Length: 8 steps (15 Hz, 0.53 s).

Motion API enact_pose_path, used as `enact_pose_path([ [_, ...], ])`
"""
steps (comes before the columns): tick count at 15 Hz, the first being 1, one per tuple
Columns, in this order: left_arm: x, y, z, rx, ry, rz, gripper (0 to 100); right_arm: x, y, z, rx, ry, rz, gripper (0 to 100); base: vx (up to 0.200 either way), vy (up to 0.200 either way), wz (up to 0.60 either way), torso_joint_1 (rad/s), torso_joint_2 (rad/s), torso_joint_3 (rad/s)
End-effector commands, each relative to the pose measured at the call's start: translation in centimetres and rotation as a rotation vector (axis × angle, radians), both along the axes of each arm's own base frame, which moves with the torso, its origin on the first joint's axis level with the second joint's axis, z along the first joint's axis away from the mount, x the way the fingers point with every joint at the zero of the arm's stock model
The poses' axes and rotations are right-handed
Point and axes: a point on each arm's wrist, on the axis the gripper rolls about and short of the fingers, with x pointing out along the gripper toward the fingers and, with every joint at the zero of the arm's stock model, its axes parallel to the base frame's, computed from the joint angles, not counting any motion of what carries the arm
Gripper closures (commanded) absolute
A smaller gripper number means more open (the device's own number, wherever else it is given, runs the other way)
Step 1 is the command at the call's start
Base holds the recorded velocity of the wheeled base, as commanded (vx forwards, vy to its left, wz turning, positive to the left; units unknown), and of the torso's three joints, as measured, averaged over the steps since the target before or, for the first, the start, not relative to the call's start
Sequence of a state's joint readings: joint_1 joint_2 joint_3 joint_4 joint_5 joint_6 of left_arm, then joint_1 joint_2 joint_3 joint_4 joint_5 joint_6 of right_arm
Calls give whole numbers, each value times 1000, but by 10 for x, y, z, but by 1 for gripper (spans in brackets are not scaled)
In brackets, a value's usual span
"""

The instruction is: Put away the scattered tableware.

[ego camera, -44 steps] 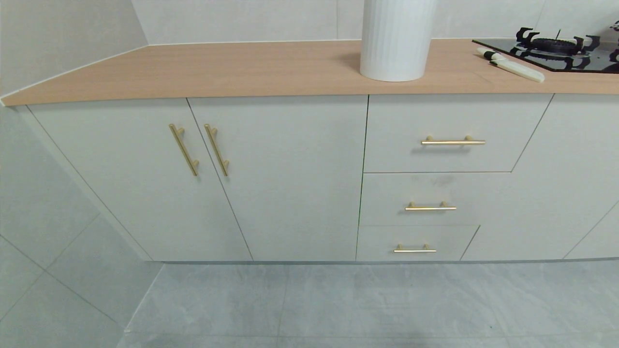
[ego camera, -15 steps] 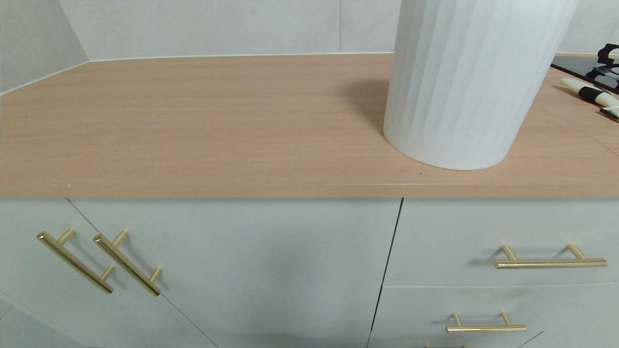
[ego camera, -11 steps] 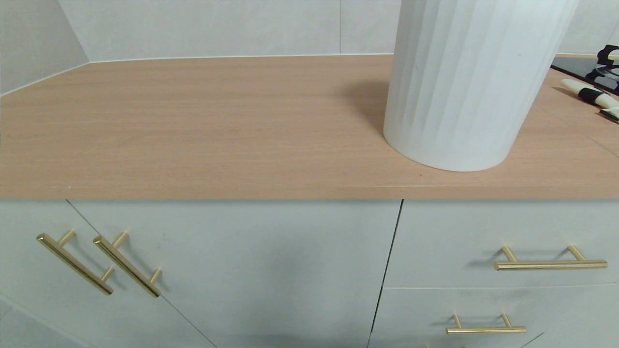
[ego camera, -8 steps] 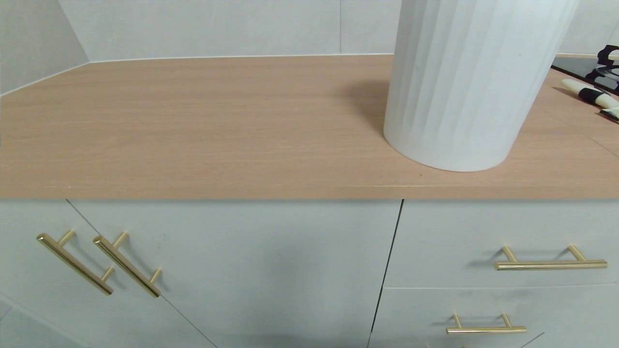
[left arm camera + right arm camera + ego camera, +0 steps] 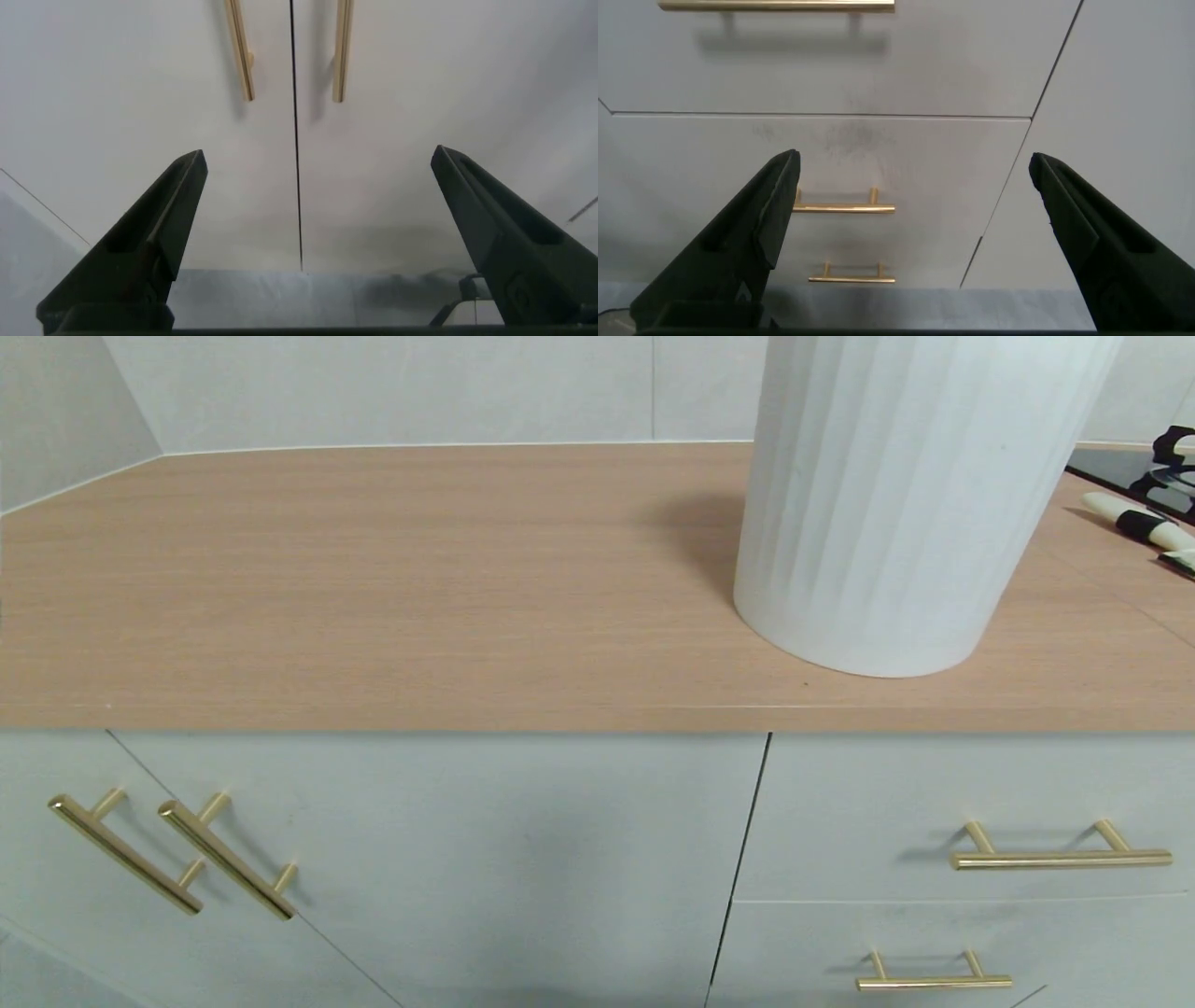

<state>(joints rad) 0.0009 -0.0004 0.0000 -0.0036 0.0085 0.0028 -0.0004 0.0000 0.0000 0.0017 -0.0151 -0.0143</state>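
Cream utensil (image 5: 1134,521) with a black band lies flat on the wooden countertop (image 5: 373,579) at the robot's far right, cut by the frame edge; a second cream-and-black piece (image 5: 1178,560) lies just beside it, nearer the counter's front. What kind of tableware either is cannot be told. Both sit up on the counter surface, well apart from the two grippers, which hang lower down facing the cabinet fronts. The countertop spans the whole width, grey wall tile behind. Below it, pale grey double doors (image 5: 467,859) on the left, a drawer stack (image 5: 934,793) on the right. A tall white ribbed container (image 5: 887,504) stands upright on the counter right of centre, between the bare stretch of wood and the utensils. A black cooktop (image 5: 1172,467) shows at the far right, just behind the utensils. Gold bar handles: two slanted ones (image 5: 224,859) on the doors, one horizontal (image 5: 1060,859) on the top drawer, a shorter one (image 5: 934,980) on the drawer below. Left gripper (image 5: 318,154) faces the seam between the doors, dark fingers spread wide, nothing between them, the two door handles (image 5: 241,47) ahead. Right gripper (image 5: 915,157) faces the drawer fronts, fingers likewise spread wide and bare, the lower drawer handles (image 5: 842,207) ahead between them.
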Motion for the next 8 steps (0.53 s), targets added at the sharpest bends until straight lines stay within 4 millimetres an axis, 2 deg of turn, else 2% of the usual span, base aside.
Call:
enact_pose_path([
  [1,0,0,0,0,-1,1,0,0,0,0,0,1,0,0,0,-200,0,12,7,-7],
  [5,0,0,0,0,-1,0,0,0,0,0,0,1,0,0,0,-200,0,1,2,5],
  [8,0,0,0,-1,-1,1,0,0,0,0,0,1,2,0,0,0,0,0,0,0],
])
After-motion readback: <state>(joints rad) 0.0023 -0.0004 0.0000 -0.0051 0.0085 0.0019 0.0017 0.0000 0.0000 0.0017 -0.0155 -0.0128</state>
